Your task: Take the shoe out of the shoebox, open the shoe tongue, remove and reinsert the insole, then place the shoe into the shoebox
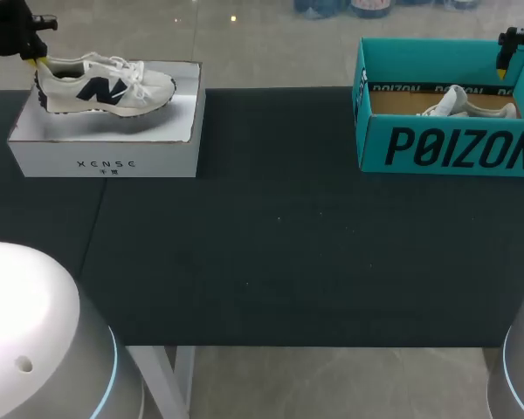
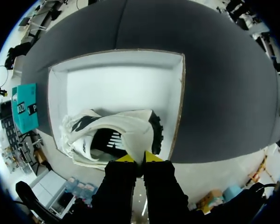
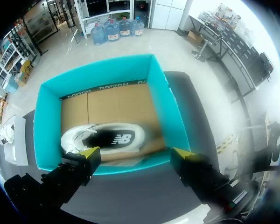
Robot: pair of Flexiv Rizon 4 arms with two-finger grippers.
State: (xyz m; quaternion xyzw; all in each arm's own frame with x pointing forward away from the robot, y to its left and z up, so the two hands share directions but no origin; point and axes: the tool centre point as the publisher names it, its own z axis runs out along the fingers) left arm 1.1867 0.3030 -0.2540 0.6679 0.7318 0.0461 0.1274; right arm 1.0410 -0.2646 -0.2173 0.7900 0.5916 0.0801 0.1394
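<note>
- Now the left gripper (image 2: 140,158) is clenched on the heel of the shoe (image 2: 116,137). Its two yellow tips sit close together with the thin back rim of the shoe squeezed between them.
- I think the heel is a good spot to hold. The rim there is thin and stiff, and the front of the shoe stays free for the tongue and the insole.
- The shoe hangs over the white box (image 2: 126,79), sole down. Its toe points along the box toward the other side of the table. The box floor is bare.
- The white box is low, so I think the shoe can come out with a short lift. That first step is under way, because the shoe is already off the box floor.
- The white box sits on the dark table (image 2: 214,93), on the left side by the far edge.
- The right gripper (image 3: 134,154) holds nothing. Its fingers are spread wide, and it hangs over the teal box (image 3: 98,74) without touching it.
- Down in the teal box lies another shoe (image 3: 102,139), white, flat on the brown floor. The walls here are tall, so I think a grab would have to come from above.
- The teal box stands on the right side of the table, well apart from the white box.
</note>
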